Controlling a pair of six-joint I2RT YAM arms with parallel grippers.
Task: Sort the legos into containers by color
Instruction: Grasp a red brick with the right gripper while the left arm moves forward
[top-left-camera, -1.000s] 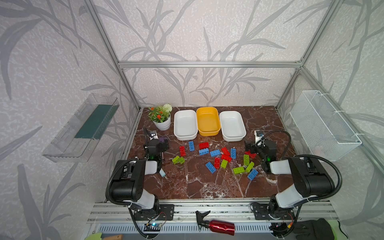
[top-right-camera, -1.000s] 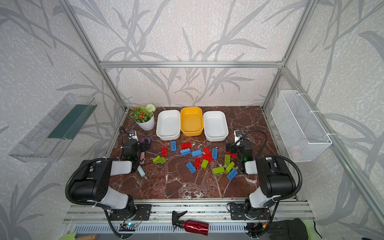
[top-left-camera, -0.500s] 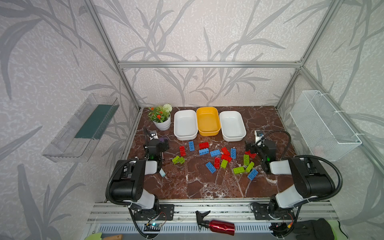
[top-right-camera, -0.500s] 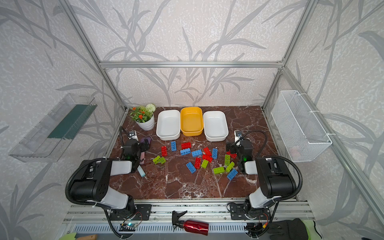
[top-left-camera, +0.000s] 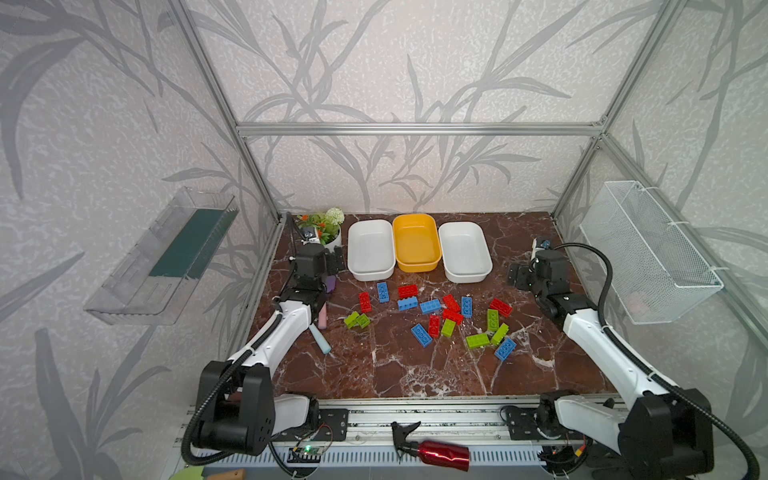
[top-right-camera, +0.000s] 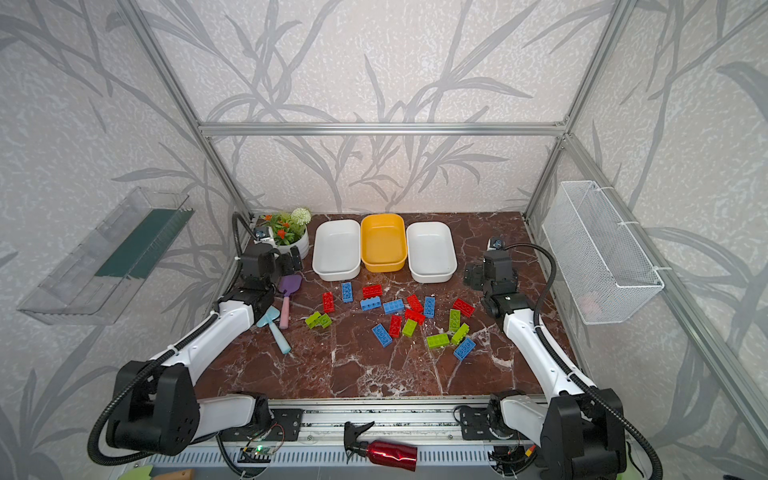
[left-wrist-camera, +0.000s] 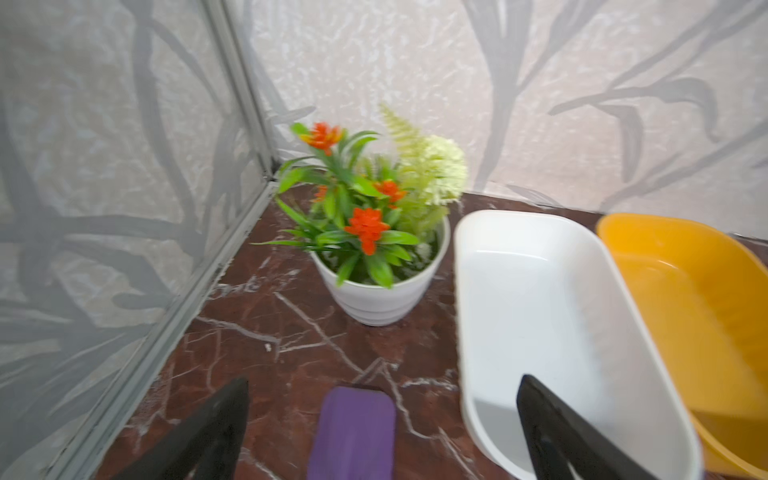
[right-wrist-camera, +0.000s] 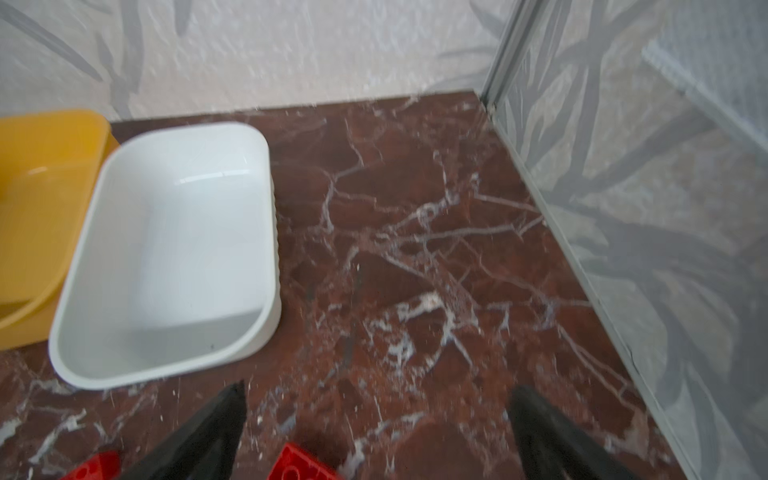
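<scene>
In both top views the legos (top-left-camera: 430, 306) lie scattered, colours mixed, on the bench (top-left-camera: 415, 374). Behind them stand three empty containers in a row both arms can reach: left white tub (top-left-camera: 371, 276), yellow tub (top-left-camera: 417, 266), right white tub (top-left-camera: 465, 277). Sorting looks unstarted.

The left wrist view shows the left jaws spread wide, empty, over a purple scoop (left-wrist-camera: 353, 432) near the flower pot (left-wrist-camera: 380, 299).

The right wrist view shows the right jaws equally released, with a red brick (right-wrist-camera: 299, 463) beneath the gap, likely the first pick.

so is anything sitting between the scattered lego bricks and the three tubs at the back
Nothing visible. Only bare brown marble tabletop lies between the red, blue and lime green studded plastic bricks and the two shallow white plastic tubs and the yellow tub.
</scene>
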